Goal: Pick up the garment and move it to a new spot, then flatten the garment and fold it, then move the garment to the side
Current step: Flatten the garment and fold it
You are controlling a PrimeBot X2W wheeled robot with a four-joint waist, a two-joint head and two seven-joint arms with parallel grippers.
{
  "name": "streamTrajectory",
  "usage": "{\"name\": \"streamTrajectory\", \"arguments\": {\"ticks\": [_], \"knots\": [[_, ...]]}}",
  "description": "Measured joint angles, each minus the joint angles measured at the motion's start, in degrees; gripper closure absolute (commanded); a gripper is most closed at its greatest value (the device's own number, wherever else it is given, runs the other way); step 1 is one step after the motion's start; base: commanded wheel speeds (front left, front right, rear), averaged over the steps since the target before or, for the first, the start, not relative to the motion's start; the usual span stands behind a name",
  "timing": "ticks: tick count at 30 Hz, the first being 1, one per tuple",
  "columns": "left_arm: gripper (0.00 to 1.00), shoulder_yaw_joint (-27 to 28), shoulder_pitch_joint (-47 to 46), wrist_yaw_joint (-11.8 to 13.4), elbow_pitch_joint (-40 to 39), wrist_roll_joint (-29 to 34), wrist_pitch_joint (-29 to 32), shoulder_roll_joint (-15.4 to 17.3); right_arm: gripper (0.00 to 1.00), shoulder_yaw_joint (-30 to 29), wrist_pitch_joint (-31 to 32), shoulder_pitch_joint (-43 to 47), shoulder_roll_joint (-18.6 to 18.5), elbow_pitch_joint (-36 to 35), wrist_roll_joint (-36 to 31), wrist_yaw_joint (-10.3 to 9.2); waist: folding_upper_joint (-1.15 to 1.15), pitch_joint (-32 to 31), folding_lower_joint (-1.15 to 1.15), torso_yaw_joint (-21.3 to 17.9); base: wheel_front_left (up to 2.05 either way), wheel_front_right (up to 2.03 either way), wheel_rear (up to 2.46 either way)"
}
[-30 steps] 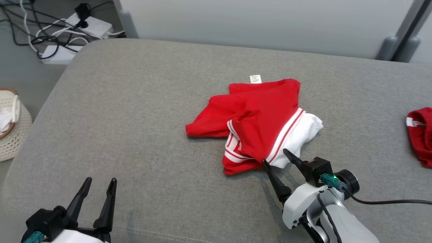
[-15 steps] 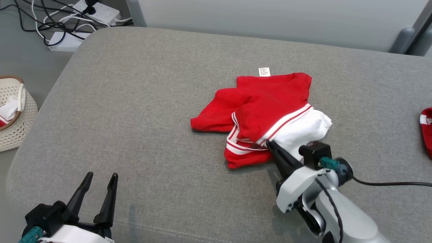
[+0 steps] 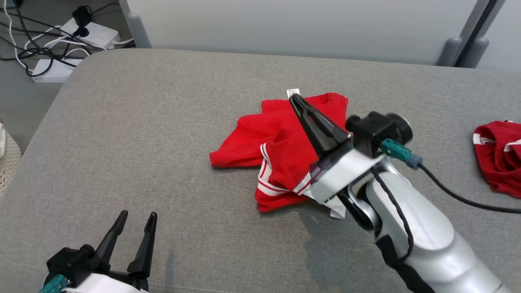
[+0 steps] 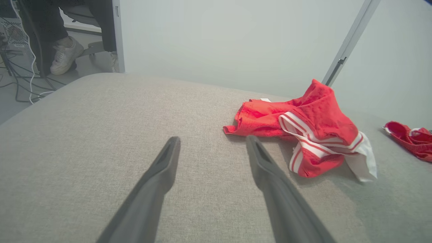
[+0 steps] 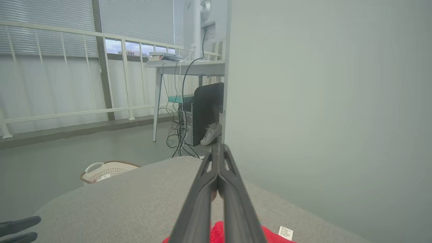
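The step in hand is the pick-up of the garment point(image 3: 285, 150). It lies crumpled on the grey cushion point(image 3: 163, 142), just to the 3 o'clock side of the head view's centre. Its body is red, with a white-striped hem point(image 3: 270, 187) at its 6 o'clock edge and a white label point(image 3: 293, 92) at its 12 o'clock edge. The right gripper point(image 3: 292, 98) hangs over it with its 2 fingers pressed together, pointing toward 11 o'clock, tips close to the label. In the right wrist view no cloth shows between the tips, and I cannot tell whether a fold is caught lower down. In the left wrist view the red cloth stands up in a peak. The left gripper point(image 3: 138, 213) sits at 7 o'clock with its jaws spread wide, holding nothing, well apart from the garment. My advice is to prove the grip first: raise the arm slowly and check that the cloth comes up with it. If it does not, part the fingers, tilt them down and pinch a thick ridge such as the striped hem, without biting into the cushion. Carry it high enough that the trailing white part clears the surface. Keep away from the second red garment point(image 3: 498, 154) at 3 o'clock so the 2 do not tangle. Set it down on the cushion toward 9 o'clock, where both grippers should reach for flattening.
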Motion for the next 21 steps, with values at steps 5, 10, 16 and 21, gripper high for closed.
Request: {"name": "streamTrajectory", "arguments": {"ticks": [5,10,16,21], "knots": [[0.0,-0.9,0.0,0.0,0.1,0.0,0.0,-0.6,1.0,-0.4,2.2,-3.8,0.0,2.5,-3.9,0.0,0.0,-0.4,0.0,-0.3,0.0,0.0,0.0],[0.0,-1.0,0.1,0.0,0.1,0.0,0.0,-0.7,1.0,-0.7,3.2,1.9,0.0,5.9,-6.5,0.0,0.0,0.5,0.0,-0.2,0.0,0.0,0.0],[0.0,-1.4,0.1,0.0,0.1,-1.3,0.0,0.2,0.0,-1.0,4.4,9.9,0.0,7.8,-10.6,0.0,0.0,1.8,0.0,-0.7,0.0,0.0,0.0],[0.0,-1.6,0.1,0.0,-0.1,-1.8,0.0,0.6,0.0,-2.2,6.0,12.2,0.0,6.7,-14.0,0.0,0.0,2.5,0.0,-1.4,0.0,0.0,0.0]]}}
